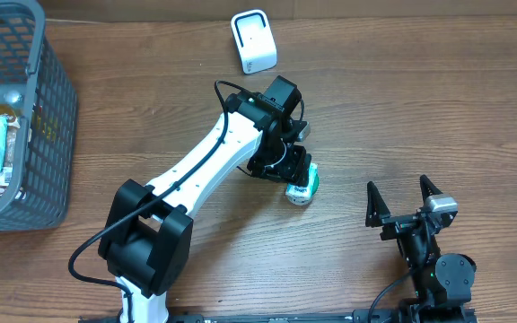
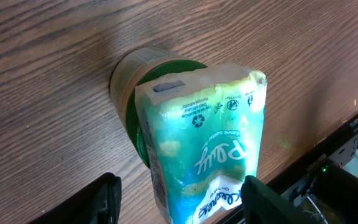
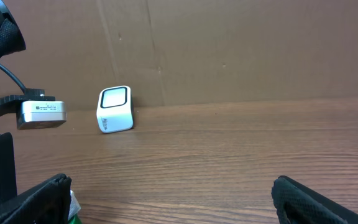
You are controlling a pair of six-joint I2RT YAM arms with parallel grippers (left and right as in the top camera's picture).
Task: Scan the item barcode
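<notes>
The item is a teal and white soft pack with printed writing, seen face-on in the left wrist view, with a green round shape behind it on the wood. Overhead, the item sits just below my left gripper. My left gripper straddles the pack: the right finger is against its edge and the left finger stands clear of it, so it is open. The white scanner stands at the table's far side, also visible as the scanner. My right gripper is wide open and holds nothing.
A grey plastic basket with several packaged goods stands at the far left. A brown cardboard wall runs behind the scanner. The left arm stretches diagonally across the middle of the table.
</notes>
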